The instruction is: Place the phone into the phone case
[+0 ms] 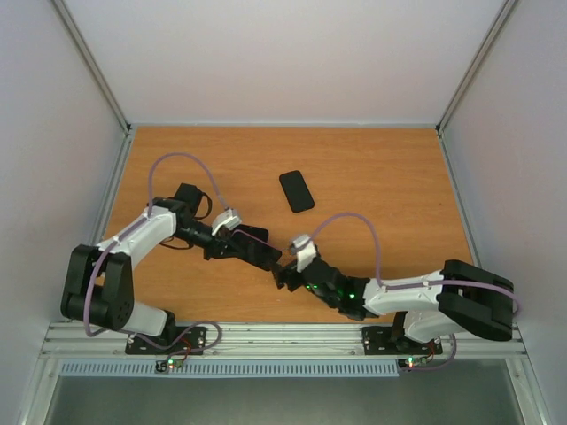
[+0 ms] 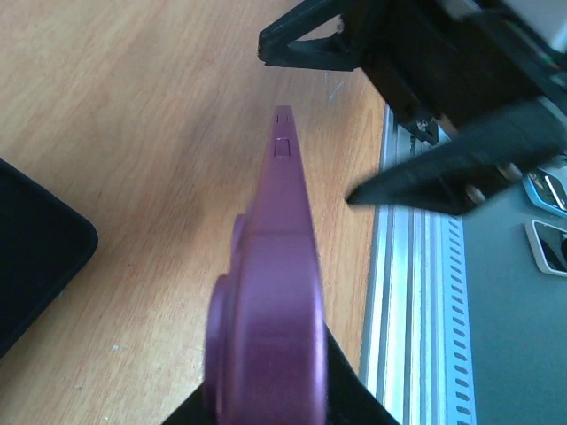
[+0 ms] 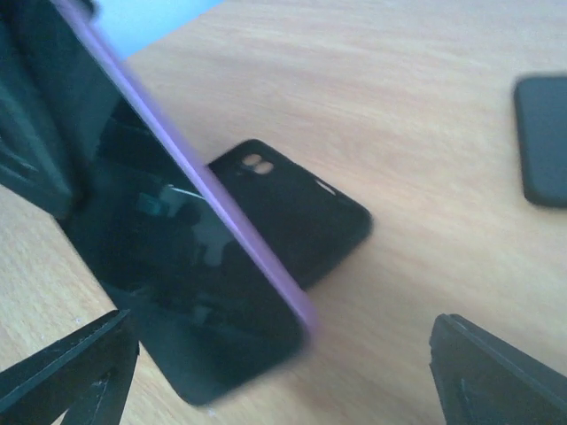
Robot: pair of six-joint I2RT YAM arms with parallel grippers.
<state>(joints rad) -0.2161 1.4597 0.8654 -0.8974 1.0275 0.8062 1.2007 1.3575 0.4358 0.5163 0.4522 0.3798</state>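
Left hand (image 1: 259, 253) is clamped on the one phone (image 2: 285, 257), a purple handset, gripping it by one end and holding it on edge above the counter (image 1: 381, 177). The phone's long axis runs away from this hand toward the other arm, slanting from upper left to lower right in the overhead view. In the left wrist view its thin purple side faces the camera, with a raised camera bump on the back near the held end and a small slot near the free end. From the right wrist camera its dark glass front shows, rimmed in purple.

The right hand (image 1: 288, 273) meets it at the free end with its fingers (image 3: 71, 367) spread wide, one on either side of the phone's corner and not closed on it.

Two black flat items lie on the counter. One is a phone case (image 3: 310, 212) with a camera cutout, lying flat behind the lifted phone. The other is a rounded black slab (image 1: 297, 191) farther back and well apart; whether it is a case or a phone I cannot tell. No writing is legible on anything.
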